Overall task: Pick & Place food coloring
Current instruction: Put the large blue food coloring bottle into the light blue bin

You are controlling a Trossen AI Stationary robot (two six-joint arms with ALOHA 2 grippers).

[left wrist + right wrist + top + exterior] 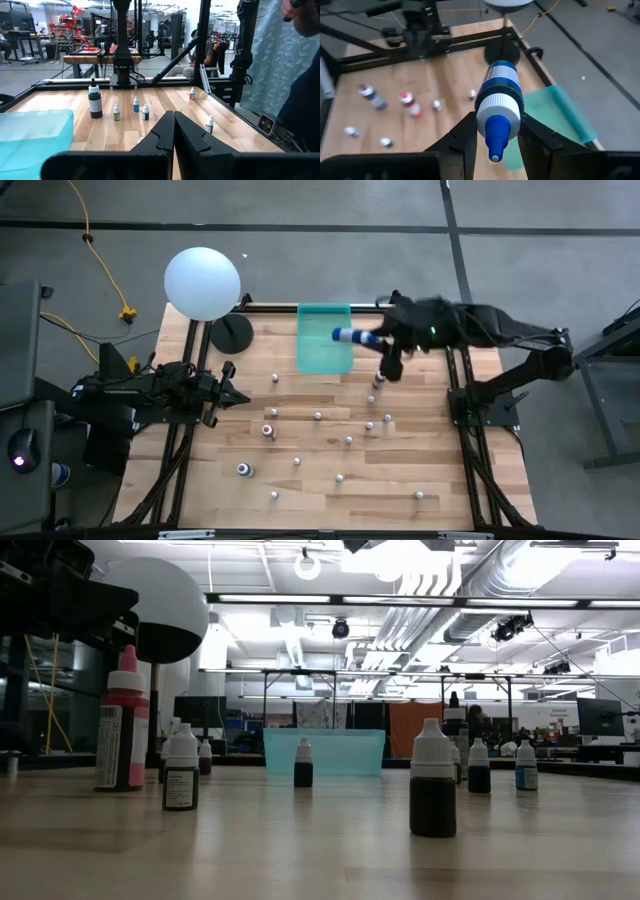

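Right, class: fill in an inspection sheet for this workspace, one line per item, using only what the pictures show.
Surface: wooden table, lit evenly.
Job's things: small food coloring bottles scattered upright; teal bin at the far edge; one blue bottle held over it.
Clutter: white ball lamp on a black base.
Grippers: right gripper shut on the blue bottle; left gripper shut, empty, at the left edge.
Cables: yellow cable on the floor.
Surroundings: workshop benches; a person's sleeve nearby.

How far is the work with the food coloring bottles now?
Done: I cannot see any bottle inside the teal bin. In hand: the right tool grips a blue bottle above the bin. Left: many small bottles stand across the table. The left tool waits shut at the table's left.
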